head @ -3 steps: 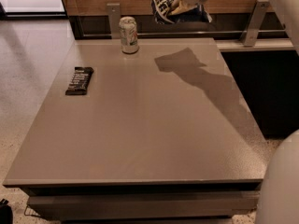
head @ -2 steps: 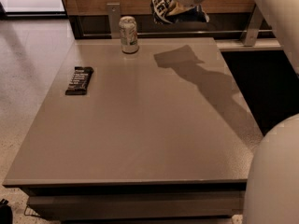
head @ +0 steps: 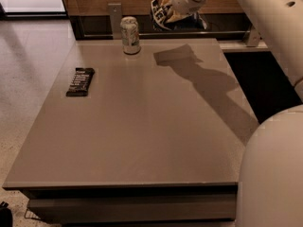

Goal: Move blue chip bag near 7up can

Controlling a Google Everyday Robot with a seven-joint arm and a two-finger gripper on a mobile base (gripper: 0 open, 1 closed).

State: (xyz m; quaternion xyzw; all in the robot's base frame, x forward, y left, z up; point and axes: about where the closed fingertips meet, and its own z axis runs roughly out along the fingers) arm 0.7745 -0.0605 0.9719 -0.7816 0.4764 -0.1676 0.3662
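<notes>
Bag (head: 158, 9) has drifted slightly left and lower over the last second, closing on its target. A black bar (head: 79, 81) lies near the table's (head: 142, 136) left edge, unmoved. The can (head: 129, 34) stands by the far edge, also unmoved. Just right of it the gripper (head: 169, 14) hangs above that edge, letting go of the bag in the air. By my judgement, only finishing the release beside the can remains.

Claw (head: 169, 16) up top, mostly in view above blue chip bag (head: 158, 12)
</notes>
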